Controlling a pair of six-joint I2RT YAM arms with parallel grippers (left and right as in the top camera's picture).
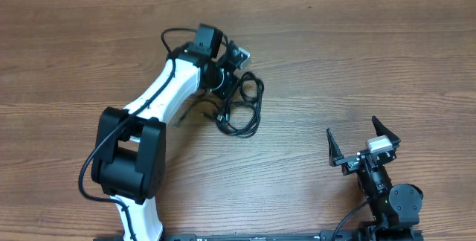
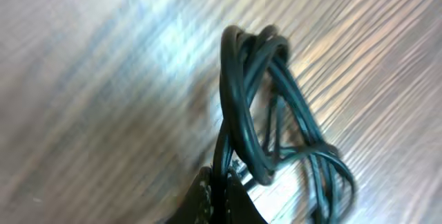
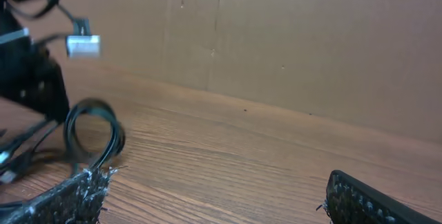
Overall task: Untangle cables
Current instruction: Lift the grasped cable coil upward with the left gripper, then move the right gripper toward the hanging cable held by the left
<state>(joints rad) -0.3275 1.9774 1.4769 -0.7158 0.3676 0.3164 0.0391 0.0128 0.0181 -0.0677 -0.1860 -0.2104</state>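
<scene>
My left pincer is clamped on the cables, which are bunched in a black looped tangle near the middle of the wooden worktop; my right pincer sits well apart from them, jaws spread wide.

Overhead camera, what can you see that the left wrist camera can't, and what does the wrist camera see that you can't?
Only the overhead view shows the whole left arm, the right arm's fingers spread open off to the side, and the full bundle of cables. Only the left wrist view shows, close up, the strands running down between the left fingers, which pinch them. Both show the black cables and the wooden table.
</scene>
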